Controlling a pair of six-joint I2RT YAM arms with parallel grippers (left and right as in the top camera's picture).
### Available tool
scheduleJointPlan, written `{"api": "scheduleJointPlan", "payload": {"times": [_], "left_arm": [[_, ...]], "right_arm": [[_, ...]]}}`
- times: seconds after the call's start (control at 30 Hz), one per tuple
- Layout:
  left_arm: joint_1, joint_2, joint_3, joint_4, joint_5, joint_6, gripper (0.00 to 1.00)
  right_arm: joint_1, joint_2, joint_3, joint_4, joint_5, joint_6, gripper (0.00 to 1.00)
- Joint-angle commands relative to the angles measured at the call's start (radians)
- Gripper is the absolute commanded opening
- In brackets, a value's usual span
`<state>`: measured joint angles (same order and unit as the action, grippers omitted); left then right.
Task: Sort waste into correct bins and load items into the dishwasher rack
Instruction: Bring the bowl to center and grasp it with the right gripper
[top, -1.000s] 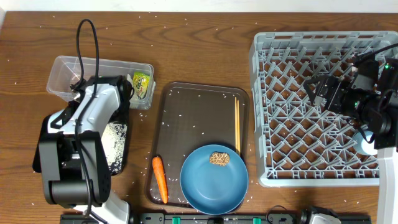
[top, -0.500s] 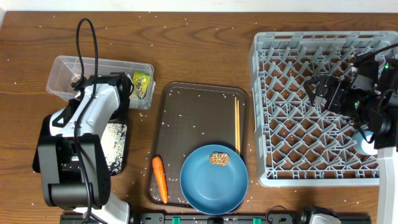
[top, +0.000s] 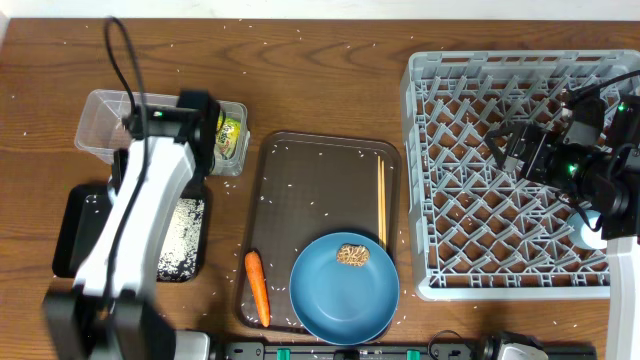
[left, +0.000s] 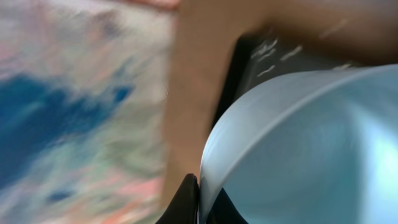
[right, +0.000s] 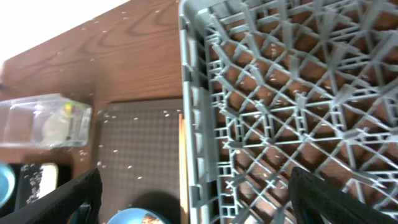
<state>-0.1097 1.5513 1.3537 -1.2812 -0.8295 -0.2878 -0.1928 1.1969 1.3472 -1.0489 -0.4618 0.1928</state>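
Observation:
My left gripper (left: 199, 202) is shut on the rim of a pale bluish-white bowl (left: 298, 149). The left arm reaches over the clear tub (top: 100, 120), which holds the crumpled paper with yellow-green wrapper (top: 230, 135). The black tray (top: 68, 235) holds white rice. The blue plate (top: 345, 295) carries the brown lump (top: 352, 255). The carrot (top: 258, 288) and chopsticks (top: 381, 200) lie on the brown serving tray. My right gripper (right: 208, 199) is open and empty above the left part of the grey rack (top: 420, 180).
The brown serving tray (top: 310, 180) lies mid-table. Rice grains are scattered over the table and the serving tray. A pale round cup (top: 592, 228) sits at the rack's right edge, partly under the right arm. The left wrist view is blurred.
My left arm has stretched away from the black tray toward the clear tub, uncovering the left part of the tray. The right arm has barely moved.

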Motion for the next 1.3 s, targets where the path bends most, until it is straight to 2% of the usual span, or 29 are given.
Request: {"api": "scheduleJointPlan", "payload": {"times": [0.0,0.1,0.27,0.4,0.6,0.7,0.83,0.87,1.0,1.07,1.27], "left_arm": [[-0.060,-0.132,0.103,0.060,0.396,0.126,0.06],[-0.115,-0.222,0.107,0.175,0.629,0.143,0.06],[-0.213,-0.285,0.107,0.369,0.904,0.216,0.06],[-0.292,-0.279,0.107,0.394,0.921,0.216,0.06],[-0.374,-0.273,0.107,0.409,0.919,0.216,0.06],[-0.388,-0.272,0.107,0.419,0.920,0.216,0.06],[-0.409,-0.272,0.107,0.435,0.920,0.216,0.06],[-0.414,-0.272,0.107,0.437,0.919,0.216,0.06],[-0.425,-0.272,0.107,0.451,0.920,0.216,0.06],[-0.425,-0.272,0.107,0.465,0.920,0.216,0.06],[-0.427,-0.272,0.107,0.491,0.924,0.216,0.06]], "right_arm": [[0.011,0.000,0.006,0.018,-0.178,-0.015,0.88],[0.029,0.000,0.006,0.056,-0.288,-0.013,0.76],[0.172,0.000,0.006,0.120,-0.287,0.000,0.77],[0.333,0.000,0.006,0.202,-0.270,0.001,0.78],[0.536,0.009,0.006,0.251,-0.032,0.018,0.78],[0.604,0.029,0.006,0.270,-0.002,0.019,0.78],[0.667,0.069,0.006,0.275,0.151,0.050,0.71],[0.676,0.080,0.006,0.280,0.171,0.050,0.67],[0.698,0.127,0.006,0.301,0.192,0.067,0.42],[0.698,0.145,0.006,0.301,0.236,0.090,0.26],[0.702,0.163,0.006,0.325,0.308,0.074,0.01]]}}
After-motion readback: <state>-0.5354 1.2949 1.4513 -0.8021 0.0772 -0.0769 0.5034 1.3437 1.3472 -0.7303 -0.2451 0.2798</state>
